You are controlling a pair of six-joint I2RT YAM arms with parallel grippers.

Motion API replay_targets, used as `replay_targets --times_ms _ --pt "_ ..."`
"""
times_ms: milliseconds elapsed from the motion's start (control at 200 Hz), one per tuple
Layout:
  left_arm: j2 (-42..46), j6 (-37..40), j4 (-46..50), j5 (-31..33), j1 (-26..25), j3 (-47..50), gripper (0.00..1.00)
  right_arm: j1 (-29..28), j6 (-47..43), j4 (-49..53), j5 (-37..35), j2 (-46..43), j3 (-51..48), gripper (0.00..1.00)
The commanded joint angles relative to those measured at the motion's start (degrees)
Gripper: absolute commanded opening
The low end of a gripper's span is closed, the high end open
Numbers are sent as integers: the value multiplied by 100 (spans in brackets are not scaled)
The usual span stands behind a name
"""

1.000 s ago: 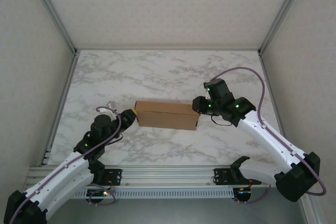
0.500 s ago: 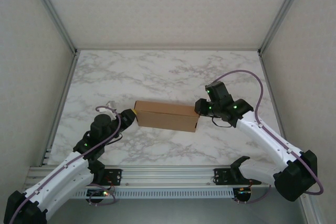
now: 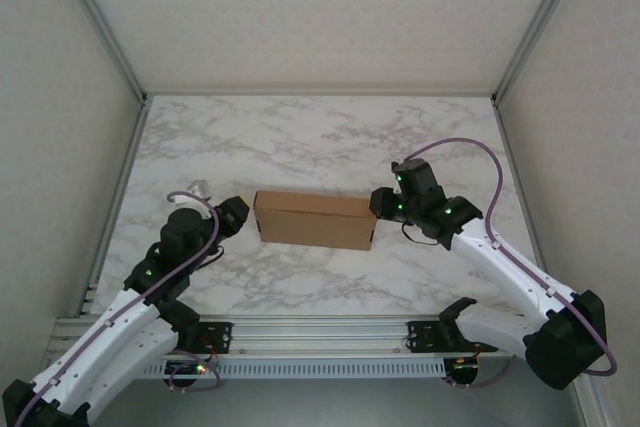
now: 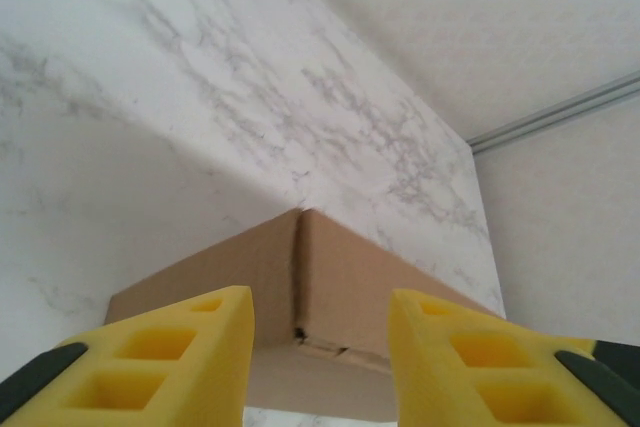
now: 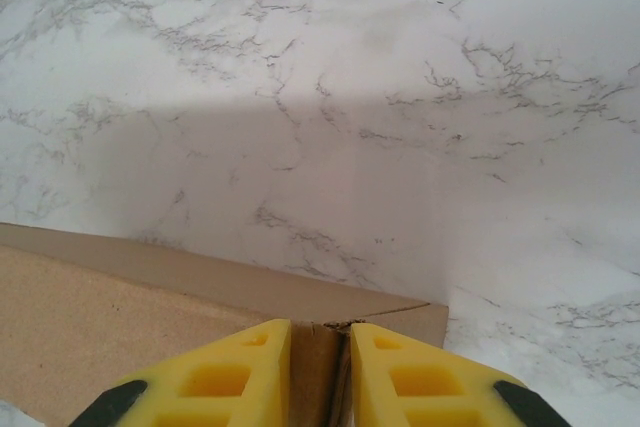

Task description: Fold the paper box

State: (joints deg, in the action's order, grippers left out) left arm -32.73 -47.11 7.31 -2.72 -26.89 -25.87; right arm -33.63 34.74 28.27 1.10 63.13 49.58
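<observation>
My right gripper [image 5: 320, 347] pinches the end wall of the plain brown cardboard box [image 5: 120, 317]; my left gripper [image 4: 318, 312] gapes open before its matte corner.

left fingers [image 4: 180, 347] backed off paper box [image 3: 315, 219], right fingers [image 5: 230, 377] narrowed

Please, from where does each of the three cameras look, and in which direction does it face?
Top external: above and behind the arms, looking down on the marble table; left gripper and right gripper flank the paper box.
Left wrist: on the left arm, facing a box corner; its yellow fingers stand apart.
Right wrist: on the right arm, looking over the box's end; its fingers pinch the cardboard.
Shared: all three show box and table.
</observation>
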Motion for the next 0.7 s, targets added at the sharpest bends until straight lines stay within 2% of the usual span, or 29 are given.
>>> replay_targets --times_ms 0,185,270,421,571,696 --pt "-147 313 -48 17 53 -106 41 -17 12 884 2 103 -239 21" --pt "-1064 580 -777 -679 53 -161 54 -13 33 899 17 41 -248 22" --pt "-1428 707 -965 -838 53 -216 54 -20 35 887 53 58 -263 23" --pt "-1750 698 -1185 -959 53 -133 47 -16 45 873 155 74 -242 26" --pt "-1721 534 -1292 -958 53 125 40 -17 -45 956 317 -26 -79 44" --pt "-1722 471 -1322 -985 53 249 39 -5 -58 1138 215 -184 128 51"
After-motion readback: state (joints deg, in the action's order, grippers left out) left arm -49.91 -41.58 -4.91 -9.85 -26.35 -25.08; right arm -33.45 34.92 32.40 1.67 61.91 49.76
